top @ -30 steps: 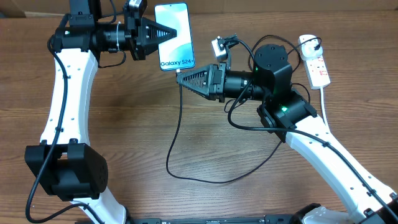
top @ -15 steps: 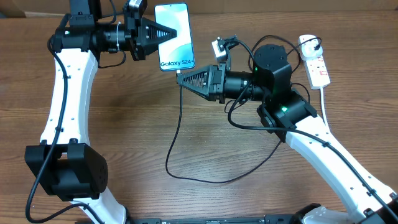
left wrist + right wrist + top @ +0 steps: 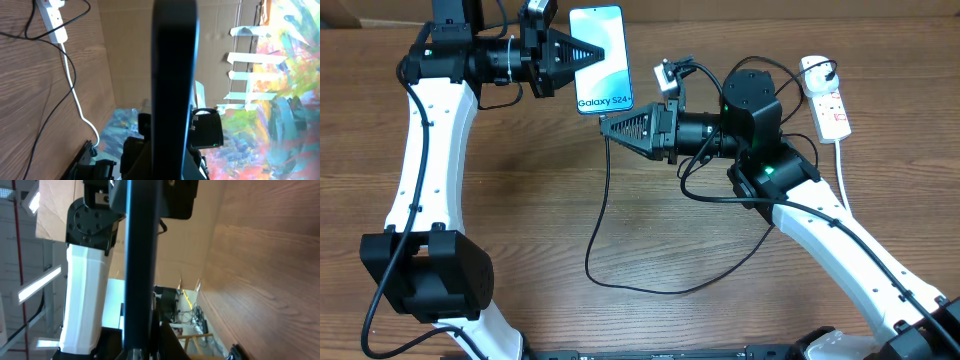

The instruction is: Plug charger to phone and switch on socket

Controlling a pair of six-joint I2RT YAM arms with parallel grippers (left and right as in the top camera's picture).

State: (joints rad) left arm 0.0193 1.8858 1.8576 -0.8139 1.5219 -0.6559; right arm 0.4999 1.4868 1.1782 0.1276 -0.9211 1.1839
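My left gripper [image 3: 582,55] is shut on the left edge of the phone [image 3: 603,40] and holds it above the table, its blue "Galaxy S24+" screen facing up. In the left wrist view the phone [image 3: 172,75] is a dark edge-on bar. My right gripper [image 3: 606,126] is shut on the connector end of the charger [image 3: 601,215], its tip just below the phone's bottom edge. I cannot tell whether the tip touches the phone. The thin black cable loops over the table to a plug in the white socket [image 3: 828,105] at the far right. The phone also shows edge-on in the right wrist view [image 3: 142,255].
The socket's thick white cord [image 3: 844,170] runs down the right side of the table. The socket also shows in the left wrist view [image 3: 54,17]. The left arm's base [image 3: 425,275] stands at the front left. Cardboard lines the table's far edge.
My right gripper has moved a little to the left with the connector, slightly away from the phone's bottom edge. The left gripper and the phone have not moved.
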